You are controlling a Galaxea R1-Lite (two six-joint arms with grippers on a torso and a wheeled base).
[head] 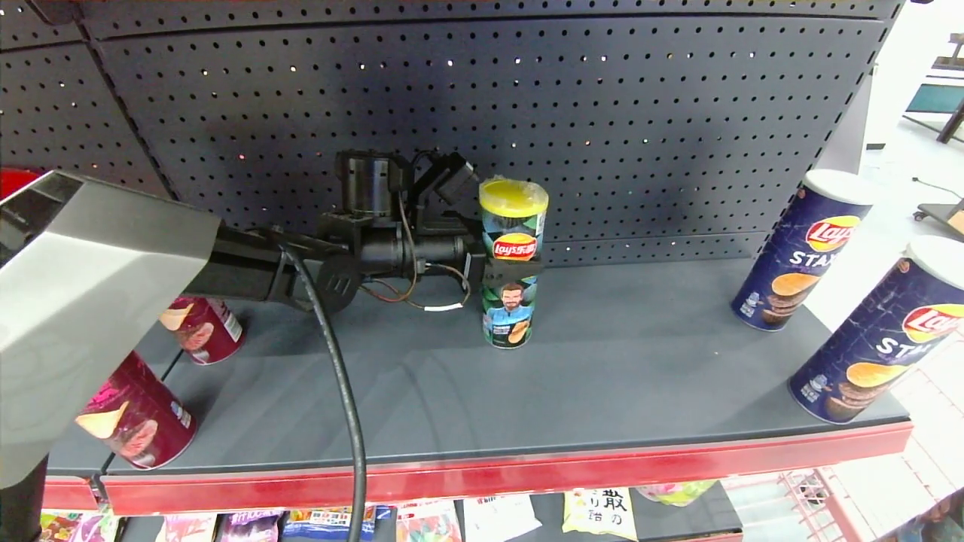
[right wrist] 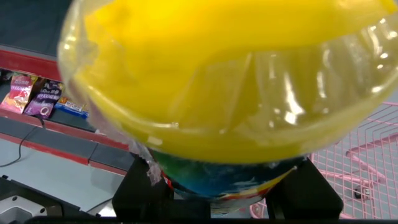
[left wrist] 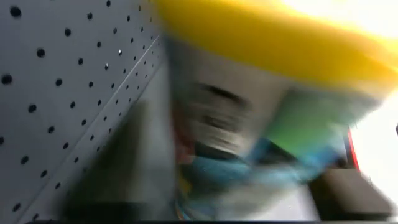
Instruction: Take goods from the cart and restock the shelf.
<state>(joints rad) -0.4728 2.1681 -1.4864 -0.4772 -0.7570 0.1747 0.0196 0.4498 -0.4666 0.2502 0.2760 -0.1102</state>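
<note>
Green can [head: 509, 312]: upright on the grey shelf [head: 617, 376], near its middle and close to the pegboard back [head: 602, 113]; yellow lid on top.
Left gripper [head: 512, 269]: starting to close around the green can's middle, arm reaching in from the left.
Second can [right wrist: 217, 81]: yellow-lidded, off the shelf, above the pink cart [right wrist: 367, 155].
Right gripper [right wrist: 227, 202]: grasping the second can, black fingers [right wrist: 143, 193] on either side of its body.
Blue cans [head: 802, 252]: two at the shelf's right end, well apart from the green can.
Red cans [head: 135, 421]: two at the left end, partly behind the arm.
Packets [head: 595, 512]: on the lower shelf.
</note>
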